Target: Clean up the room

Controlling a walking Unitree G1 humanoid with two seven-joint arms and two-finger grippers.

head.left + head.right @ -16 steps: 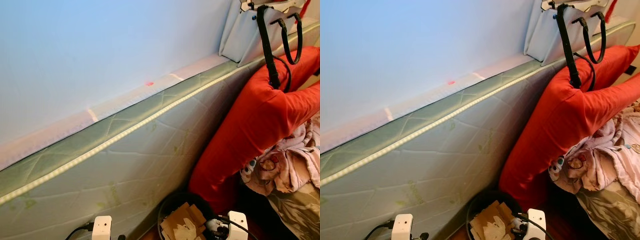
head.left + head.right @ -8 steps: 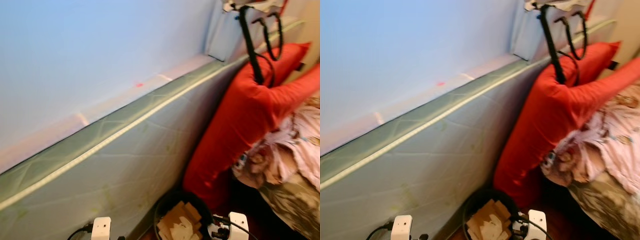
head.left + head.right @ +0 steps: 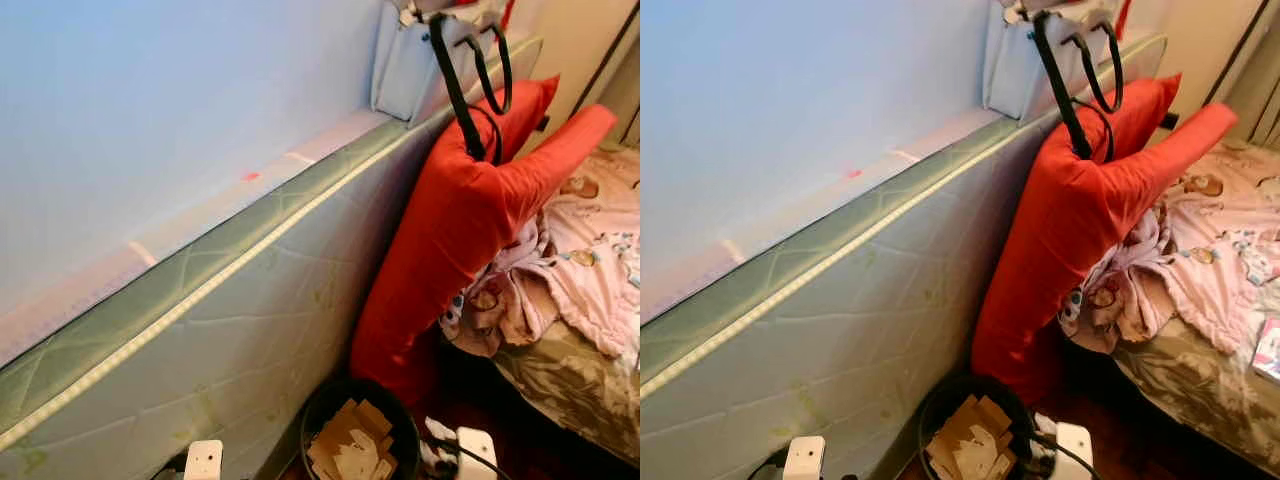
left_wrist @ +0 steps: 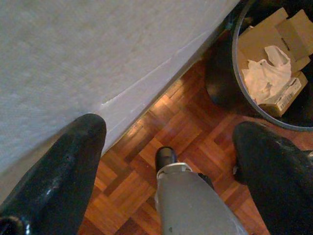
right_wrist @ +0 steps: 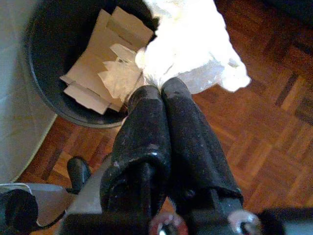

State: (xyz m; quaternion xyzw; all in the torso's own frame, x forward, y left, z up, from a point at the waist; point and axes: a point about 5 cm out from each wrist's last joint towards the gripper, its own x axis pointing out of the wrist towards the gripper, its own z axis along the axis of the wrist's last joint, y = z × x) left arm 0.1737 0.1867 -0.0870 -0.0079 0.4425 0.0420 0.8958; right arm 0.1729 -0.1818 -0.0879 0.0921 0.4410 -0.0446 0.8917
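My right gripper is shut on a crumpled white plastic wad, held over the parquet floor right beside a black bin. The bin holds cardboard scraps and crumpled paper, and it stands on the floor between the mattress and the bed. My left gripper hangs open with nothing between its fingers, low over the floor by the mattress side; the bin rim lies off to one side of it.
A grey-green mattress leans on the wall to my left. Two red pillows stand against it, with a pale bag with black handles above. A bed with pink bedding lies to the right. A strip of wooden floor runs between them.
The camera has swung to the right, so more of the bed and pink bedding shows. The mattress, pillows and bin have not moved themselves.
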